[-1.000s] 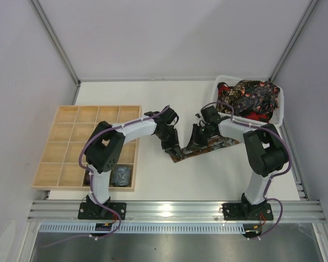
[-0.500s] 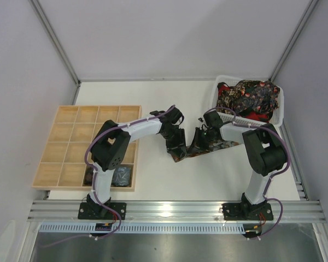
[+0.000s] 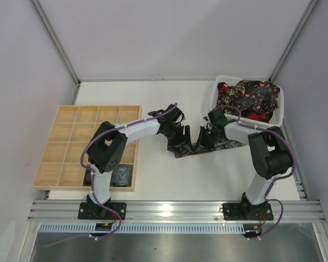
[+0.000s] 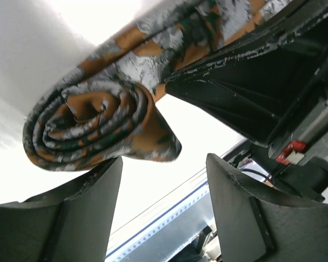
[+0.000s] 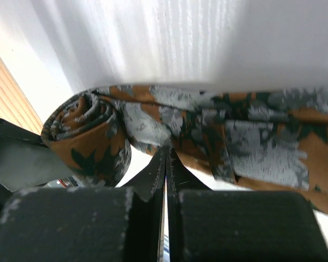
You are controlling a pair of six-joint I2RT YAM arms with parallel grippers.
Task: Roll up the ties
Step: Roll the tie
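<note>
Here, a half-rolled tie (image 4: 93,128) lies on the table (image 3: 153,174) between two grippers.
Its coiled end sits just beyond the left gripper (image 4: 163,169), whose jaws stand apart and hold nothing. The right gripper (image 5: 167,158), its jaws pressed together, meets the flat stretch just beside the coil. The fabric is orange-brown with grey and dark green leaf shapes.

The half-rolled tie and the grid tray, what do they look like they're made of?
The half-rolled tie: woven fabric, possibly silk or polyester, slightly shiny; fine ribbed weave shows in its grey patches. The grid tray: pale wood, matte, seemingly unvarnished, with faint grain lines.
</note>
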